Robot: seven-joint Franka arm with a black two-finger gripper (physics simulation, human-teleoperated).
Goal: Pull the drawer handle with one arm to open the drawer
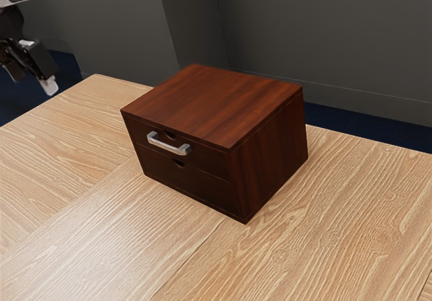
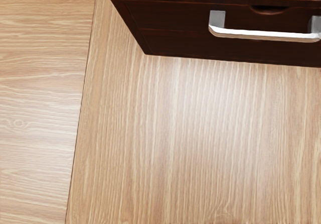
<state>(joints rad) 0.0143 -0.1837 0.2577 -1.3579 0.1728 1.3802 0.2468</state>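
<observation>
Up front, bare wood counter [image 1: 101, 247]. Midway back, a dark wooden cabinet [image 1: 270, 146], its top drawer [image 1: 206, 158] shut flush, with a silver handle [image 1: 169, 144] across the front and a lower drawer [image 1: 196, 183] beneath. Farthest off, at the exterior view's upper left, the gripper [image 1: 32, 75]: fingers apart, empty, well apart from the handle.

Could go wrong: clipping the drawer front instead of hooking the slim bar, or dragging the whole loose cabinet along, or jamming the drawer with a crooked pull.

Wrist view: handle post and the notch [image 2: 268, 9] behind the bar, up close. Exterior view: cabinet top, side, and the gap left to cross.
</observation>
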